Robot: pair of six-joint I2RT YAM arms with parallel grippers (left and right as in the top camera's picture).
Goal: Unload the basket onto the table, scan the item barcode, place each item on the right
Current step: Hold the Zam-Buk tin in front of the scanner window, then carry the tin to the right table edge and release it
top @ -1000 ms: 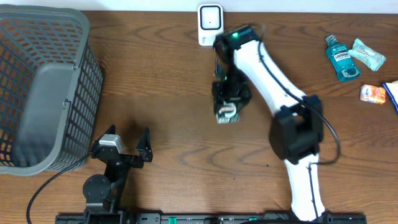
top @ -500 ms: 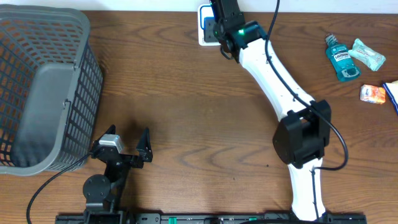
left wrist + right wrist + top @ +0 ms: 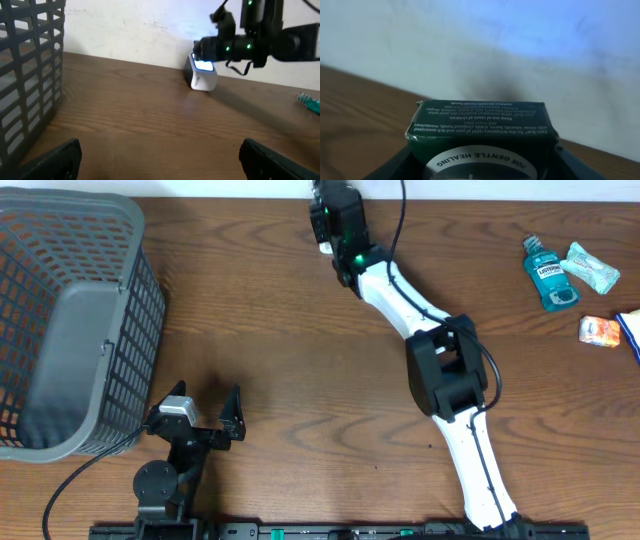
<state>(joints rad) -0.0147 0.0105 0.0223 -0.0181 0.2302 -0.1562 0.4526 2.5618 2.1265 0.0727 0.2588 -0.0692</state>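
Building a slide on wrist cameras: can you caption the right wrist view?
Right gripper holds a dark green cardboard box with white print, white wall behind, brown wooden table below.

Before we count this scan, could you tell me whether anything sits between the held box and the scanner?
Nothing visible does. The right gripper holds the green box directly over the lit scanner, and the left wrist view shows no object between them.
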